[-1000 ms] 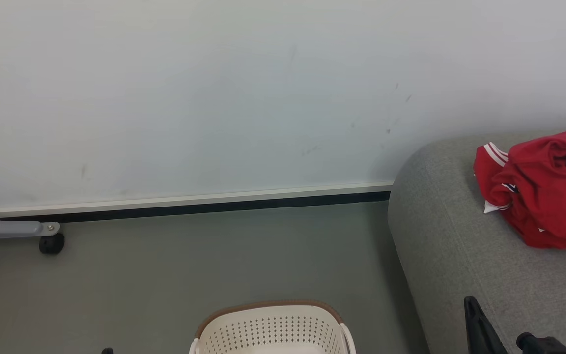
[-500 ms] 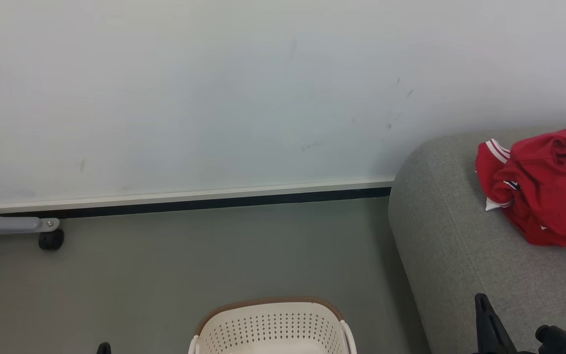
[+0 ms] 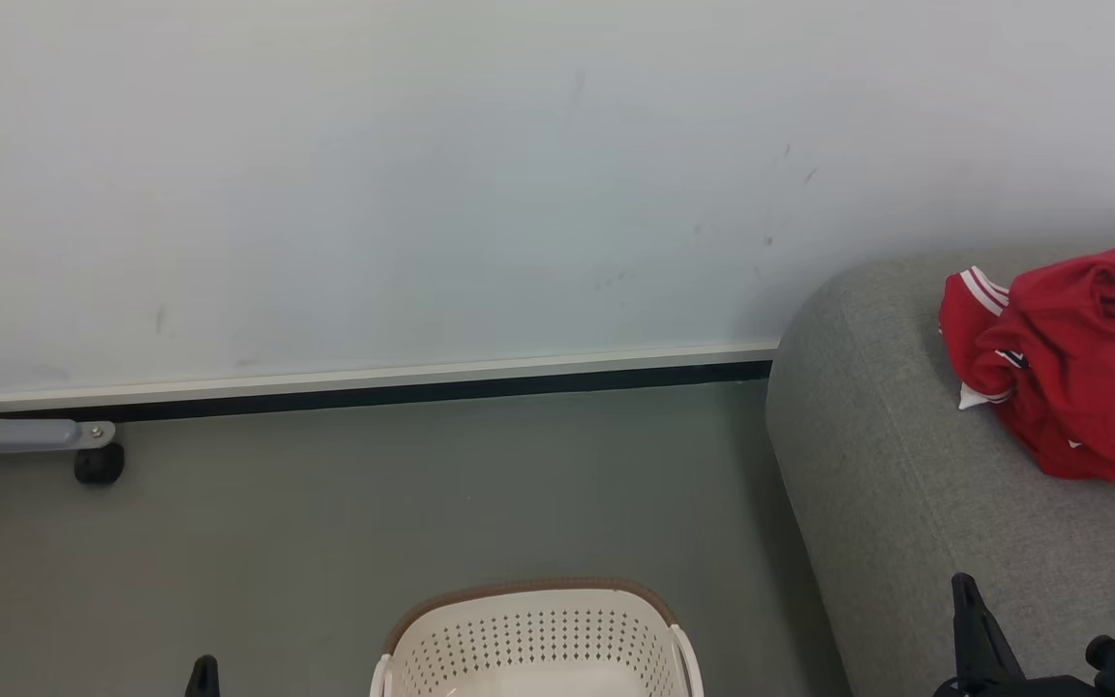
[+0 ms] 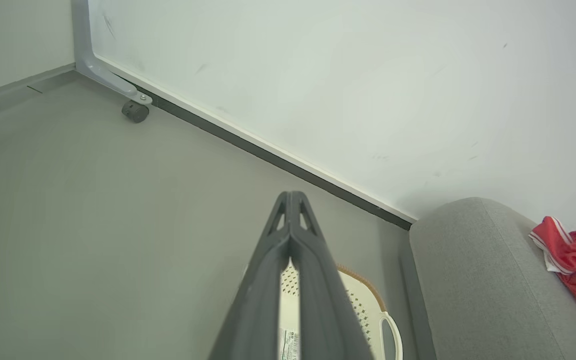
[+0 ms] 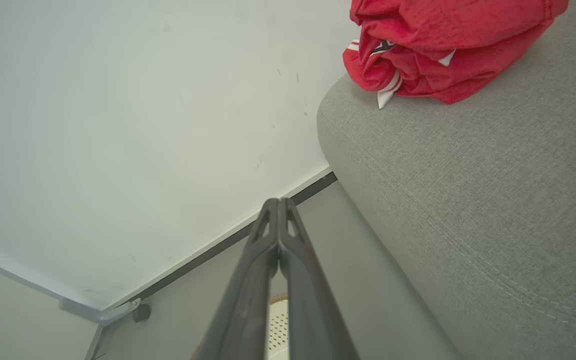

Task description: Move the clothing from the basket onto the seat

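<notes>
Starting at the left tool [image 4: 290, 210], its two long fingers are pressed flat together with nothing between them; the right tool [image 5: 278, 212] is closed just as tightly and is also empty; in the head view they sit low at 7 and 5 o'clock, the right one over the front of the seat [image 3: 906, 484].

Between them, at 6 o'clock, stands the basket [image 3: 538, 634] on the grey floor [image 3: 422, 503]; only its far wall and a sliver of its inside show, and that part looks bare. The clothing [image 3: 1070, 378] lies as a crumpled red heap on the seat at 3 o'clock, white stripe trim showing, a little inboard of the rounded end; I cannot tell whether the heap is one garment or both. A caster [image 3: 98, 463] sits by the wall [image 3: 519, 194] at 9 o'clock, well apart.

The task looks done or nearly so, and the step in hand is probably to check and withdraw:

- tip the head down to see the basket's floor before calling it empty;
- if a piece remains, spread the fingers before descending inside the rim;
- pinch a thick fold rather than a single layer, and lift clear of the rim before swinging toward 3 o'clock;
- release beside the heap, away from the curved edge where soft cloth could slide off;
- otherwise draw the right tool back without dragging it across the upholstery.
</notes>
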You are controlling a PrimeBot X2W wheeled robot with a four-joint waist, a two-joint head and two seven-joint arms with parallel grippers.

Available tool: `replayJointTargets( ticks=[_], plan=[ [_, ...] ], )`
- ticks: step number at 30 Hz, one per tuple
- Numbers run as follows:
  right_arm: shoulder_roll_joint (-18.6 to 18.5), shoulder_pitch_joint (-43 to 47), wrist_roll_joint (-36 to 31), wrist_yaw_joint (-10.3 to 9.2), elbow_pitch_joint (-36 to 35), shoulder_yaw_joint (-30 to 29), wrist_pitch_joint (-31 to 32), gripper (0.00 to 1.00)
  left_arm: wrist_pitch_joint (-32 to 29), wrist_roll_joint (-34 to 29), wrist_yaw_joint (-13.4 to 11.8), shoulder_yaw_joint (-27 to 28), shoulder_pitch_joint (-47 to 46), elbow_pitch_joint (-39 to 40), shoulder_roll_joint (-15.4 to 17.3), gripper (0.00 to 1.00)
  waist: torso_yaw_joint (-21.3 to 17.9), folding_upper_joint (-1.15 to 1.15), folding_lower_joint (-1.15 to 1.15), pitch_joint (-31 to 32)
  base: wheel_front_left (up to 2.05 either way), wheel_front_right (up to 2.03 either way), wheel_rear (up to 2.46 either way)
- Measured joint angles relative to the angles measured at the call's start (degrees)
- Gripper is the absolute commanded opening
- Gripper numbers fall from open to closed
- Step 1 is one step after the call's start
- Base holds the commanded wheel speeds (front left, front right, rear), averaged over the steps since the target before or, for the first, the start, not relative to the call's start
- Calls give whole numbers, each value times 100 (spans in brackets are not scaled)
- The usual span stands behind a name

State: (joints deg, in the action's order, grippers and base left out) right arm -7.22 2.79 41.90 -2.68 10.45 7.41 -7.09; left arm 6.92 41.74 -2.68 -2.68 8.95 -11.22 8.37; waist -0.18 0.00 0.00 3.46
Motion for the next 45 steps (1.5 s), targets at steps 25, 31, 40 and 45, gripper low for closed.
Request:
replayJointTargets(
  ticks=[25, 31, 40, 45],
  plan=[
    [166, -249, 1679, 320, 225, -511, 461, 0, -467, 1637, 324, 266, -438, -181, -190, 0, 6, 0, 0, -120, 0, 0, 0],
    [197, -294, 2072, 379, 281, -633, 580, 0, -572, 2024, 398, 327, -538, -237, -235, 0, 8, 0, 0, -149, 0, 0, 0],
    [256, -389, 2674, 504, 360, -813, 731, 0, -736, 2661, 526, 423, -691, -301, -314, 0, 10, 0, 0, -192, 0, 0, 0],
    [278, -472, 3000, 572, 396, -909, 813, 0, -821, 2992, 578, 472, -790, -339, -345, 0, 11, 0, 0, -216, 0, 0, 0]
  ],
)
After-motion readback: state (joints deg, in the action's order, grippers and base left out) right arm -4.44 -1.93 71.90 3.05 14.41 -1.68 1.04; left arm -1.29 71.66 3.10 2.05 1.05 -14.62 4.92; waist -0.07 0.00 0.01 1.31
